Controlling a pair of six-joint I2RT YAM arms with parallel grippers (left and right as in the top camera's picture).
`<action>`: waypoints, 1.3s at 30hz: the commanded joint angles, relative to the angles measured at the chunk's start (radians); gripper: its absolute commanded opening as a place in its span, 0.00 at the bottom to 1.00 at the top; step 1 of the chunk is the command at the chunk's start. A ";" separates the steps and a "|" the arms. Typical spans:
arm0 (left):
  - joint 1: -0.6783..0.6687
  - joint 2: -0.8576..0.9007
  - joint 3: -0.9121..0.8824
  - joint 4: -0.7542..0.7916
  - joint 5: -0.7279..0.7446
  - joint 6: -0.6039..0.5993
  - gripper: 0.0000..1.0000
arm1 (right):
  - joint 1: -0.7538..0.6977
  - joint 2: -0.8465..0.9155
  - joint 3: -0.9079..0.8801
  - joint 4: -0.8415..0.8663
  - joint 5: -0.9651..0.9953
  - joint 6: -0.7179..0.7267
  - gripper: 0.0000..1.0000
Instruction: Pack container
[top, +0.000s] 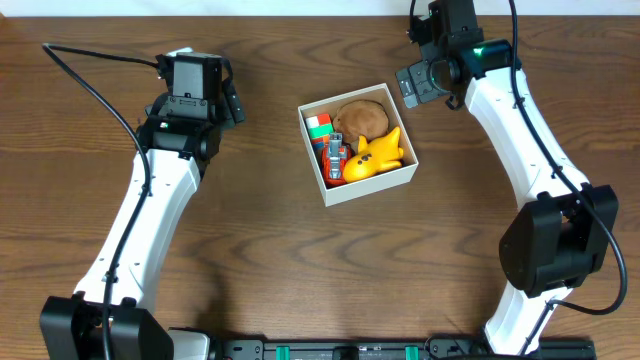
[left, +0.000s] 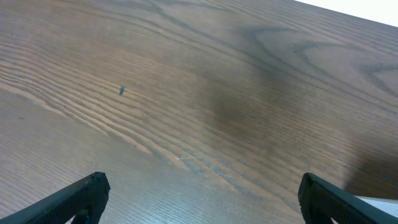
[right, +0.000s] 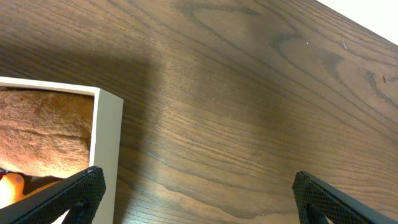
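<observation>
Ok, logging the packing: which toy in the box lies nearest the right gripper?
The brown furry plush, beside the right gripper; the yellow plush sits farther.

A dark wood-grain bench (top: 250, 260) fills the scene under even light, soft shadows falling across its boards. A white strip (left: 367, 12) shows past its far edge, and a black rail (top: 330, 350) lines the near side.

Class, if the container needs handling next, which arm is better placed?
Probably right. The open right gripper sits beside the container's far right corner, its wall in the wrist view; the left gripper is farther off, viewing mostly table.
</observation>
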 joint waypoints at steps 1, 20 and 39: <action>0.006 -0.004 0.015 -0.003 -0.002 -0.005 0.98 | 0.000 -0.005 0.012 -0.001 0.003 0.019 0.99; 0.006 -0.004 0.015 -0.003 -0.002 -0.005 0.98 | 0.001 0.000 0.012 -0.002 0.003 0.019 0.99; 0.006 -0.004 0.015 -0.003 -0.002 -0.005 0.98 | 0.010 -0.573 -0.012 -0.027 -0.010 -0.108 0.99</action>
